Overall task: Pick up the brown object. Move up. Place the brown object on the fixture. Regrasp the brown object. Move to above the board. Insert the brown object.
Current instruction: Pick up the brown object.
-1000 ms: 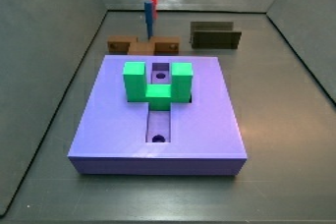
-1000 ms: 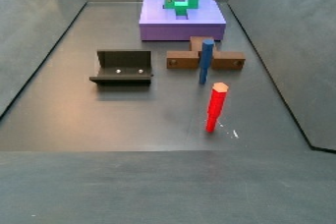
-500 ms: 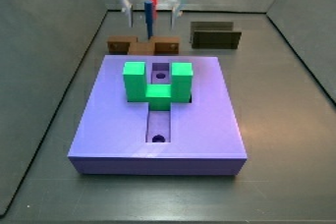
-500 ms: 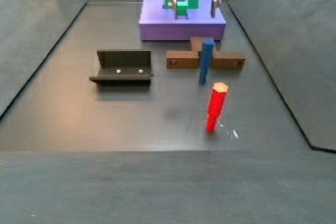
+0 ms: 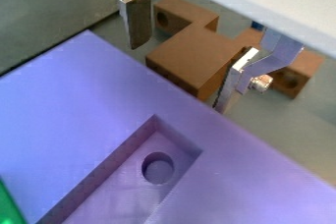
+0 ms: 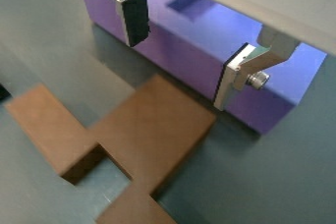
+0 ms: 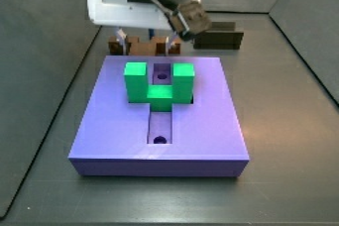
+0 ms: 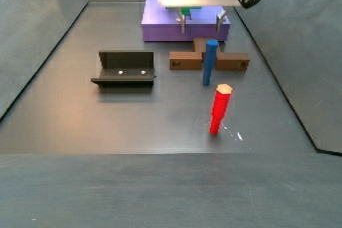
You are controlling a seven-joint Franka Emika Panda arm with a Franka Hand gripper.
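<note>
Hovering with fingers spread and empty, the gripper (image 6: 187,53) hangs above the brown object (image 6: 125,138), which lies on the floor just beside the lavender board's (image 5: 92,110) edge, near the fixture (image 8: 127,69).

Lavender-purple board (image 7: 172,111) with a bright green U-shaped block (image 7: 159,81); mid-brown object (image 6: 132,140) on the dark grey floor (image 8: 147,122). Dark olive fixture (image 8: 127,69), blue post (image 8: 210,64), red post (image 8: 219,109). White gripper (image 5: 184,53), flat silver fingers (image 5: 133,14) with dark pads.
</note>
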